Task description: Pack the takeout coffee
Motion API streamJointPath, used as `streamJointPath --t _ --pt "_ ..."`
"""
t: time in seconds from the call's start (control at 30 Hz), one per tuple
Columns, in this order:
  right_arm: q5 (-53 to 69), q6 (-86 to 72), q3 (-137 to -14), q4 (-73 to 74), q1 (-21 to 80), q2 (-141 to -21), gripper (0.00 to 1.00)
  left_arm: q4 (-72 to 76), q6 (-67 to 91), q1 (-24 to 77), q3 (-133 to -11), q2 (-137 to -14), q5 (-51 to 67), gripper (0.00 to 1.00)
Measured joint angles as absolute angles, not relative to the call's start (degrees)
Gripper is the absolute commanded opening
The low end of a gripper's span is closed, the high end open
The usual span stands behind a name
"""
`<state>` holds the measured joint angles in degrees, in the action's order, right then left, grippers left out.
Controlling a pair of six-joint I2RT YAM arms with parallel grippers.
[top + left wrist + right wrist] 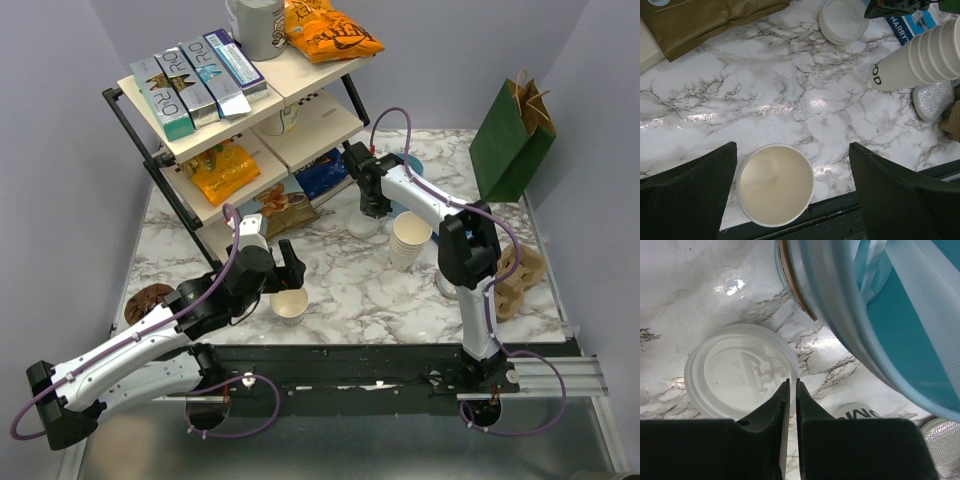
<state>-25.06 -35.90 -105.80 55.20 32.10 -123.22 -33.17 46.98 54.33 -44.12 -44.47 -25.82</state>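
A small cream paper cup stands open, with no lid on it, near the table's front edge. In the left wrist view it sits below and between my wide-open left gripper, whose fingers are apart from it. That gripper hovers just behind the cup. A round white plastic lid lies on the marble further back, and also shows in the left wrist view. My right gripper is down on it. In the right wrist view its jaws are pinched on the lid's right rim.
A stack of lidless cream cups stands right of the lid. A light blue cup stands close behind the right gripper. A snack shelf is at the back left, a green paper bag at the back right, and a cardboard carrier at the right.
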Motion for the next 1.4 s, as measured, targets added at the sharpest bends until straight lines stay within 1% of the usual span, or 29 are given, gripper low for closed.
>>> streamJointPath --t 0.3,1.4 --pt "-25.43 -35.9 -105.8 55.27 31.86 -123.22 0.23 -33.17 46.96 54.33 -44.12 -44.47 -25.82 0.99" --pt "-23.05 -35.99 -105.8 55.31 31.16 -123.22 0.2 -33.19 46.98 54.33 -44.12 -44.47 -25.85 0.99"
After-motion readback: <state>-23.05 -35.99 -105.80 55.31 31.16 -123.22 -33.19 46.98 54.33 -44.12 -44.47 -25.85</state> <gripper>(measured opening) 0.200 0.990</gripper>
